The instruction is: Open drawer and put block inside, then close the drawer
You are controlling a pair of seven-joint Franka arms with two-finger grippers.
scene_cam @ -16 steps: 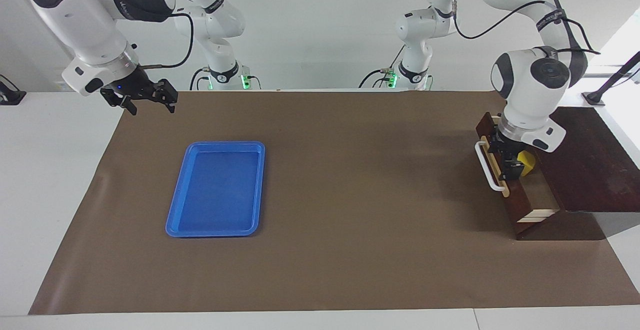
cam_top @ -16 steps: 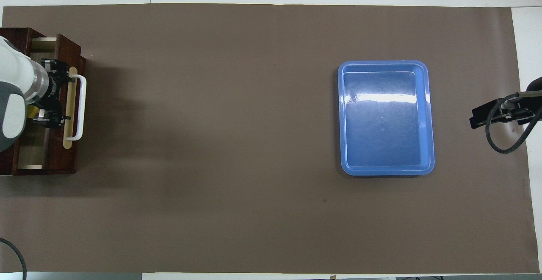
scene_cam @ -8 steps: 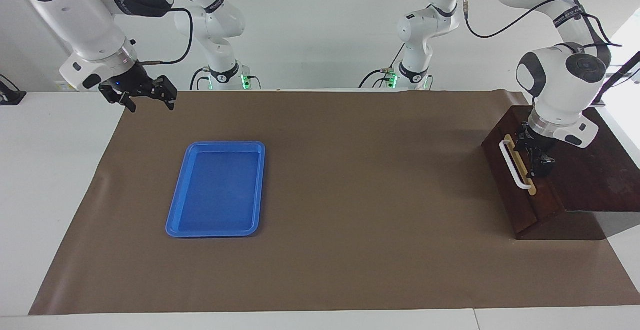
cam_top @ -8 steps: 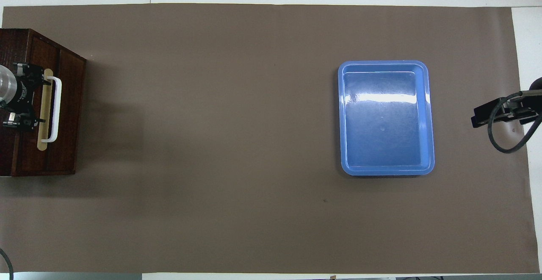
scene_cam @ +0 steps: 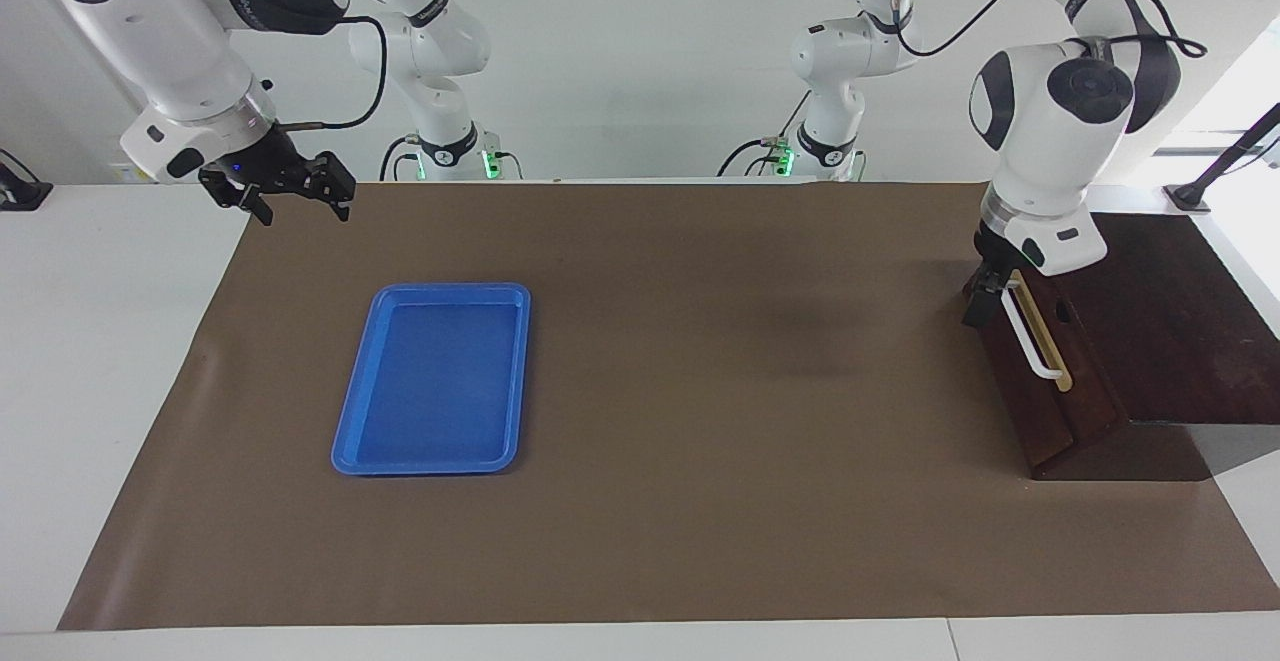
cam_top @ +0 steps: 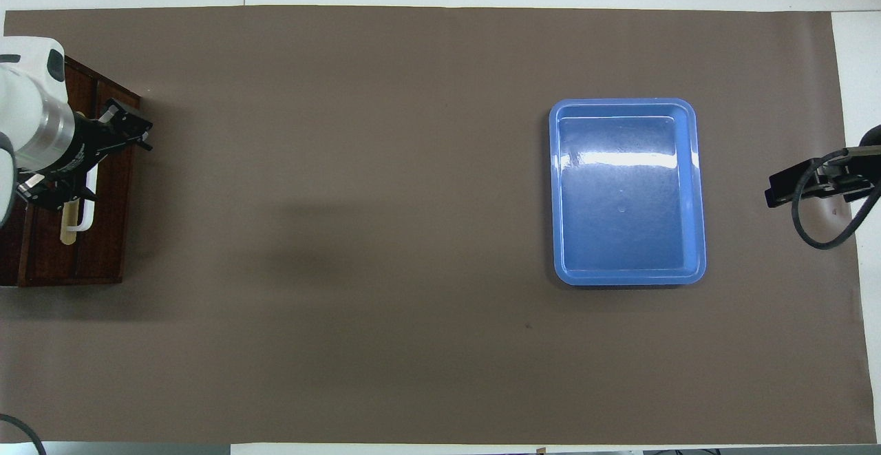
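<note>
The drawer (scene_cam: 1050,411) of the dark wooden cabinet (scene_cam: 1170,321) at the left arm's end of the table is shut. Its white bar handle (scene_cam: 1030,341) lies on the tan strip. The block is hidden. My left gripper (scene_cam: 985,299) hangs open just above the drawer's front, by one end of the handle, and holds nothing. In the overhead view the left gripper (cam_top: 86,159) covers part of the handle (cam_top: 84,219). My right gripper (scene_cam: 295,203) waits open in the air over the brown mat's edge at the right arm's end, and it is empty.
A flat blue tray (scene_cam: 435,376) lies empty on the brown mat toward the right arm's end, also seen in the overhead view as the tray (cam_top: 628,193). The mat (scene_cam: 700,391) between the tray and the cabinet is bare.
The drawer went from open, with the yellow block showing inside, to shut. The left gripper then rose and swung out over the drawer's front. The right gripper hardly moved.
</note>
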